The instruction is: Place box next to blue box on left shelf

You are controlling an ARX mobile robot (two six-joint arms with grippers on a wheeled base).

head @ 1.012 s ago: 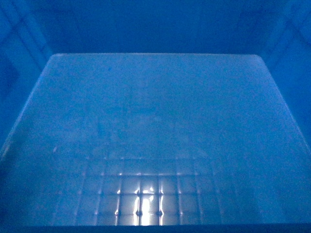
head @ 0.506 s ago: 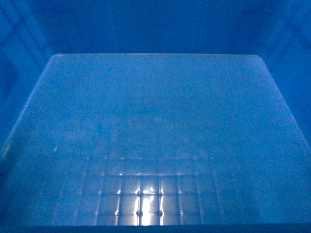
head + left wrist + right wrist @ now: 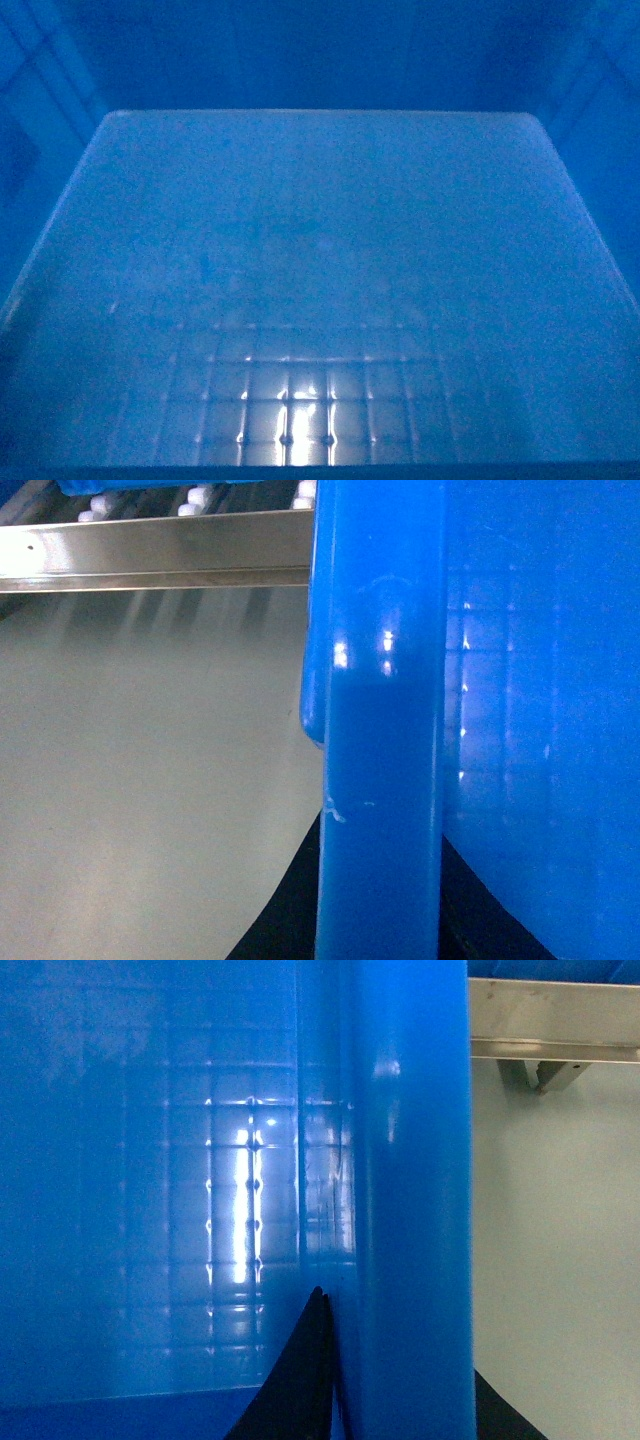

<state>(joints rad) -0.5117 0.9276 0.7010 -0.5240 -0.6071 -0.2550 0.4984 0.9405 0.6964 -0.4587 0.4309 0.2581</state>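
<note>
The box (image 3: 320, 250) fills the head view, which looks down into it: pale grid-patterned floor, dark blue walls all round. In the left wrist view my left gripper (image 3: 380, 910) is shut on the box's thick left rim (image 3: 380, 730), one black finger (image 3: 295, 910) on either side of it. My right gripper (image 3: 400, 1385) is likewise shut on the right rim (image 3: 410, 1160), with its inner finger (image 3: 300, 1370) inside the box. A blue edge (image 3: 130, 485) lies on white rollers above a metal shelf rail (image 3: 150, 545); I cannot tell whether it is the blue box.
A second metal rail with a bracket (image 3: 550, 1035) runs across the top right of the right wrist view, with a blue strip (image 3: 550, 967) above it. Plain grey floor (image 3: 150, 760) lies below both rails. The box blocks everything ahead in the head view.
</note>
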